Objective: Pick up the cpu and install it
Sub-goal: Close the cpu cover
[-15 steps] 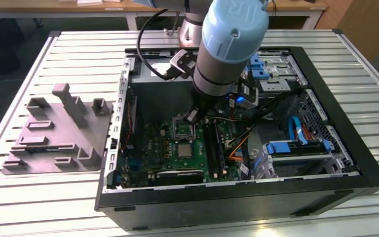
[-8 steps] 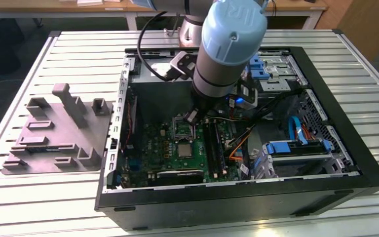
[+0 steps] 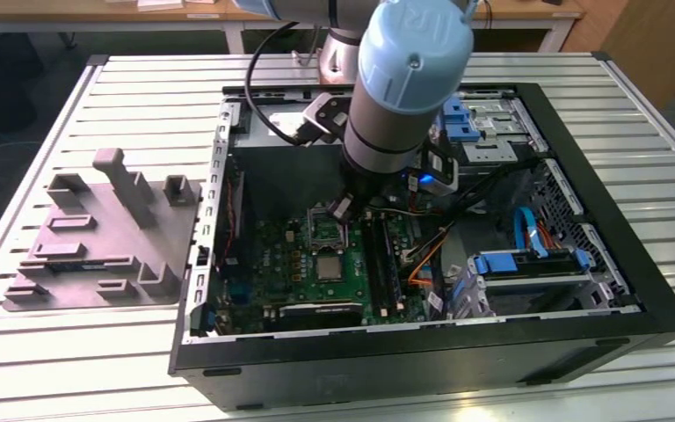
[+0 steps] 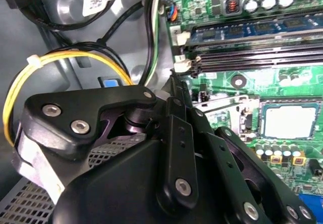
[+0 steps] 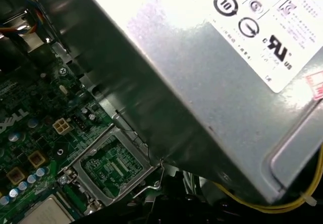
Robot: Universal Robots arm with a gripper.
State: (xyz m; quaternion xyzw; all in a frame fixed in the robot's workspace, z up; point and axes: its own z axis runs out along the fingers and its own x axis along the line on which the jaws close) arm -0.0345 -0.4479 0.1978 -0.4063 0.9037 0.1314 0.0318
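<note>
The gripper (image 3: 344, 211) hangs low inside the open case (image 3: 656, 303), over the socket (image 3: 323, 230). It is shut, and nothing shows in its grasp. In the first wrist view the socket's opened metal frame shows green board through it.

The cpu (image 3: 331, 266) lies flat on the green motherboard (image 3: 279, 264), seated in the socket and apart from the gripper. In the second wrist view its pale, silvery top (image 4: 290, 120) sits level.

As I judge it, the cpu is light and stiff. The smooth metal top gives little friction, and the underside and the socket contacts are probably delicate. The safest hold looks to be on two opposite edges at the rim, squeezed gently and kept level. The low profile leaves little to grip, so the approach has to come straight down close to the board.

The grey box (image 5: 202, 82) with a white label stands close by. The case rests on the slatted bench (image 3: 138, 79).
</note>
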